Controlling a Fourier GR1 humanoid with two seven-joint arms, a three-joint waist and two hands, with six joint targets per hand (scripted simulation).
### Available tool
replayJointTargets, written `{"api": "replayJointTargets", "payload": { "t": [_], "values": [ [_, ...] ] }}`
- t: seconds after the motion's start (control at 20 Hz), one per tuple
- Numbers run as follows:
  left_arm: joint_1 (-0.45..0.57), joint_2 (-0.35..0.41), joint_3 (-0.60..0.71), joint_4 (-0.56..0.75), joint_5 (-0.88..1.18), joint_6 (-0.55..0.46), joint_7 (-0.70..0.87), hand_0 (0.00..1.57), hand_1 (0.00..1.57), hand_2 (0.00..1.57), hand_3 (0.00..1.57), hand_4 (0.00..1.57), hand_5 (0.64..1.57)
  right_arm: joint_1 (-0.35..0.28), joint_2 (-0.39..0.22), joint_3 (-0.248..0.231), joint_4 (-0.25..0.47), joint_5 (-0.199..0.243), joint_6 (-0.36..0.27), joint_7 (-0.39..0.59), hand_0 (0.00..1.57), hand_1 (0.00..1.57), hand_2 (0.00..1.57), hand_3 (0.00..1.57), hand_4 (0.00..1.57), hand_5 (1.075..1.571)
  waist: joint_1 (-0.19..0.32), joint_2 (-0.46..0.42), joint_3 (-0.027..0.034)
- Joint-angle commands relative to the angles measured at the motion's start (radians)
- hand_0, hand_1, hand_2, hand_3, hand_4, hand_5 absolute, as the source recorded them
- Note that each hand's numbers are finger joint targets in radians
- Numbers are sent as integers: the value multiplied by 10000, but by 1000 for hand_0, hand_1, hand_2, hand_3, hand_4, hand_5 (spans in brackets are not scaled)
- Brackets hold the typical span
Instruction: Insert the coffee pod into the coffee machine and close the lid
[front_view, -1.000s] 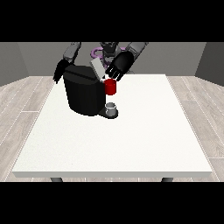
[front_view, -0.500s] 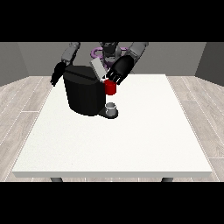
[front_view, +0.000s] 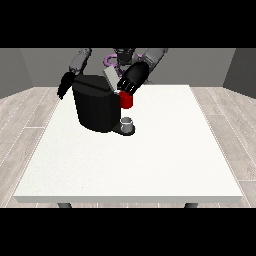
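Observation:
The black coffee machine (front_view: 97, 107) stands on the white table (front_view: 150, 160) at the back left. Its grey lid (front_view: 109, 78) is tilted up. A red thing at the machine (front_view: 126, 100) shows at its front right. Below that, a small grey thing (front_view: 128, 123) sits on the machine's base. The hand at the view's right (front_view: 133, 79) hovers over the machine's top, just right of the raised lid and above the red thing. The hand at the view's left (front_view: 64, 86) hangs beside the machine's back left corner with its fingers pointing down.
The machine is the only bulky obstacle on the table. The robot's torso (front_view: 122, 56) stands behind the table's far edge. Wooden floor surrounds the table.
The hand at the view's right has come down a little and shifted slightly left, closer to the machine's top and lid. The other hand has barely moved.

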Motion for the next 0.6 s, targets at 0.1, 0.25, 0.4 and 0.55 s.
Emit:
{"api": "replayJointTargets", "payload": {
  "t": [0.1, 0.25, 0.4, 0.55],
  "values": [
    [-39, 43, 78, 187, -42, 5, 12, 1212, 1212, 1245, 1199, 352, 1571, 187, 128, 173, -16, 133, -84, 276, 0, 0, 0, 0, 104, 1571, -44, -228, -2],
    [-216, -246, -50, -99, -100, 216, -92, 1202, 1202, 1218, 1176, 360, 1571, -783, -366, -465, 292, -255, 99, 680, 0, 0, 0, 0, 0, 1571, 331, -67, -1],
    [-6, -136, -46, 122, -378, 928, -146, 1241, 1241, 1255, 1199, 290, 1571, -273, 208, 306, -229, 364, -361, 786, 0, 0, 0, 0, 0, 1571, -120, -15, -4],
    [-204, 69, -421, 41, -798, 871, -248, 1209, 1209, 1228, 1132, 0, 1571, -471, 191, 196, -100, 291, -367, 534, 0, 0, 0, 0, 0, 1571, -93, 243, -2]
  ]
}}
